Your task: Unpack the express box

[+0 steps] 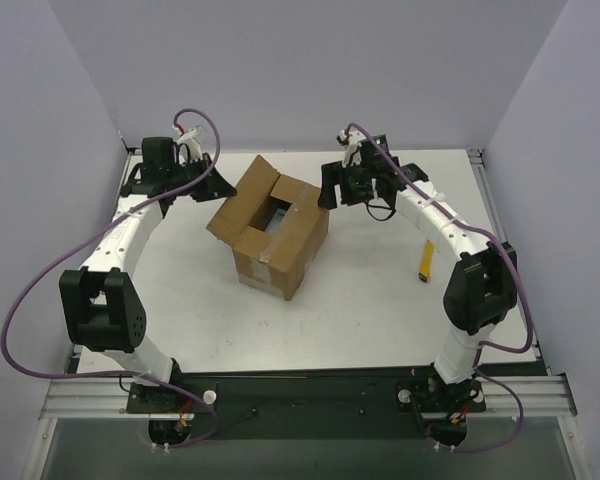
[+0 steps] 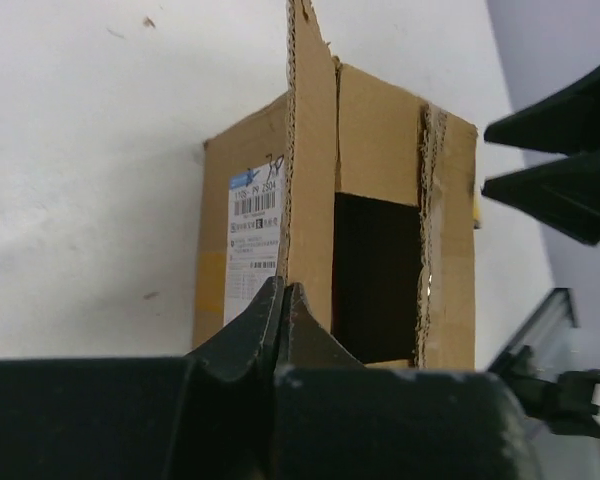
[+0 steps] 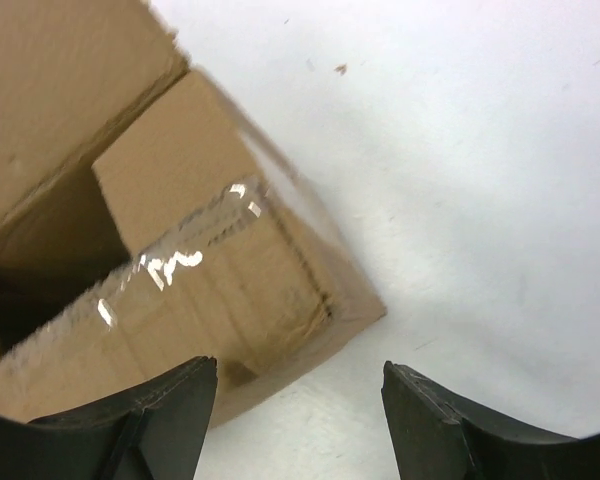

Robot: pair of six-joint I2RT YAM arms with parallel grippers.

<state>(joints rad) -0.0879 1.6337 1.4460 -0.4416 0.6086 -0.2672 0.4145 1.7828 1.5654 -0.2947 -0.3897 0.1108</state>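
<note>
Reaching forward along the left side of the white bench [image 1: 380,300], the left arm has its elbow raised and bent, with the wrist turned inward so the black two-finger left tool [image 2: 283,300] points right at the box. Its fingers are pressed together, and in the wrist view the corrugated edge of one raised flap runs straight down into the pinch, so it looks clamped on that flap edge.

The right arm mirrors this pose, elbow high on the right side and forearm angled in toward the middle. The black two-finger right tool [image 3: 298,420] points left and down over the box's right corner. Its fingers are spread wide with nothing between them, and they are not touching the cardboard.

The brown rectangular cardboard express box [image 1: 270,240] stands on its base near the bench centre, between the two tools. The opening faces up, only the left flap is raised and the inside is dark. It sits diagonally to the bench edges, with one corner pointing at the arm bases. The footprint looks oblong from above, the long axis running front to back and leaning right at the back.

A pale printed label [image 2: 252,240] is on the side wall facing the left arm. Clear shiny tape [image 3: 170,265] runs along a flap edge below the right tool.
</note>
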